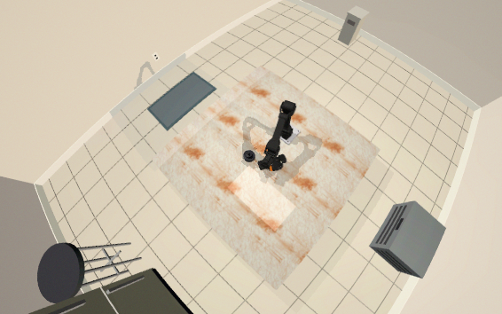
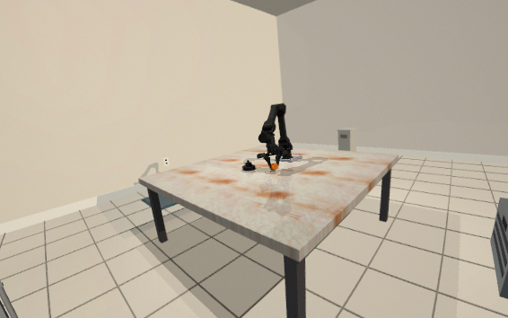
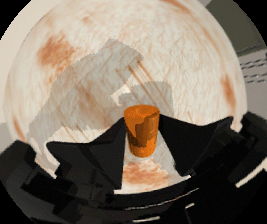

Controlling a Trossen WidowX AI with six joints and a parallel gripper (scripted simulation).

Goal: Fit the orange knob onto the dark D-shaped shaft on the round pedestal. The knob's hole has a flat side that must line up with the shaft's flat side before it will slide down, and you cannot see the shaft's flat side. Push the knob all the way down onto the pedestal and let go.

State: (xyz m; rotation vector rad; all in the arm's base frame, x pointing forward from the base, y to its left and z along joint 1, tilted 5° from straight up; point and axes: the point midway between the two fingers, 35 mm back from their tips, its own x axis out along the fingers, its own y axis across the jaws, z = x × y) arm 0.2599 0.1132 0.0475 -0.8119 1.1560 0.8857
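Note:
The orange knob [image 1: 271, 168] [image 2: 275, 166] [image 3: 142, 131] is between the two black fingers, low over the table top. In the wrist view the fingers touch it on both sides and its upper end faces the camera. My gripper [image 3: 140, 117] [image 2: 274, 166] is shut on the knob. The dark round pedestal [image 1: 248, 155] [image 2: 249, 166] stands on the table a short way to the left of the gripper in the top and exterior views, with its shaft pointing up. The pedestal does not show in the wrist view. The flat sides of shaft and hole cannot be made out.
The rust-stained table [image 1: 318, 213] [image 2: 241, 198] carries the arm, whose pale base plate [image 1: 290, 137] is behind the gripper. Shadows of the arm fall across the table top. A stool [image 1: 59, 272], a grey cabinet [image 1: 416, 239] and a blue-grey mat [image 1: 182, 101] are off the table.

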